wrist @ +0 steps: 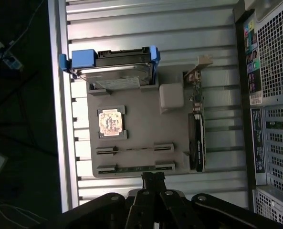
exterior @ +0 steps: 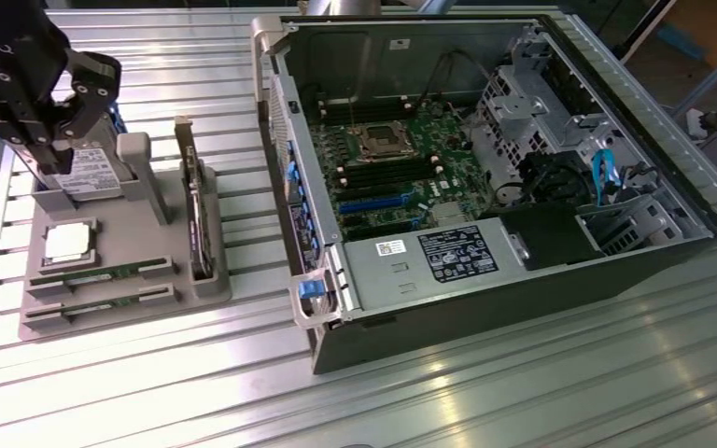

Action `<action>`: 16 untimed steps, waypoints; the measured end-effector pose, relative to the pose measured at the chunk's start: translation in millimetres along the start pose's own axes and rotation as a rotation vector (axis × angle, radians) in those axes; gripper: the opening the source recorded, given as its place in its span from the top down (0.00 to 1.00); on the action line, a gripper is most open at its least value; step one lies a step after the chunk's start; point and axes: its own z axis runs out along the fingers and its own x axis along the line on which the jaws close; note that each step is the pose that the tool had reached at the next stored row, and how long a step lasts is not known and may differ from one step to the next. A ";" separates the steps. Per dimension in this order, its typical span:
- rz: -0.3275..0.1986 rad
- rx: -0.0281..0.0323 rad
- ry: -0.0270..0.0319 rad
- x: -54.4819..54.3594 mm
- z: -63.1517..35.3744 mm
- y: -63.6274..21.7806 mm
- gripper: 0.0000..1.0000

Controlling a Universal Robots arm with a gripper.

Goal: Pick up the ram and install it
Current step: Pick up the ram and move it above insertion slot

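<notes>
Hand (wrist: 153, 178) closed and empty above the tray (wrist: 141, 119) holding the ram (wrist: 131, 168)

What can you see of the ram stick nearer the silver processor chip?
The ram is a long, thin green board with small dark chips, standing on its long edge in the gray holder, its ends seated in gray blocks. A second stick lies parallel beside it. Nothing grips it.

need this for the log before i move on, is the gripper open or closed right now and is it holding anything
Gripper: shut, holding nothing; both ram sticks lie in the grey holder.
</notes>
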 end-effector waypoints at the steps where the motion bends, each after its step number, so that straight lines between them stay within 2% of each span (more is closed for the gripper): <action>1: 0.000 0.0000 0.0001 -0.1 0.0 -1.2 0.89; 10: 0.000 0.0002 0.0024 -1.2 -0.7 -16.3 0.89; 16: 0.000 0.0003 0.0037 -1.2 -0.7 -16.5 0.89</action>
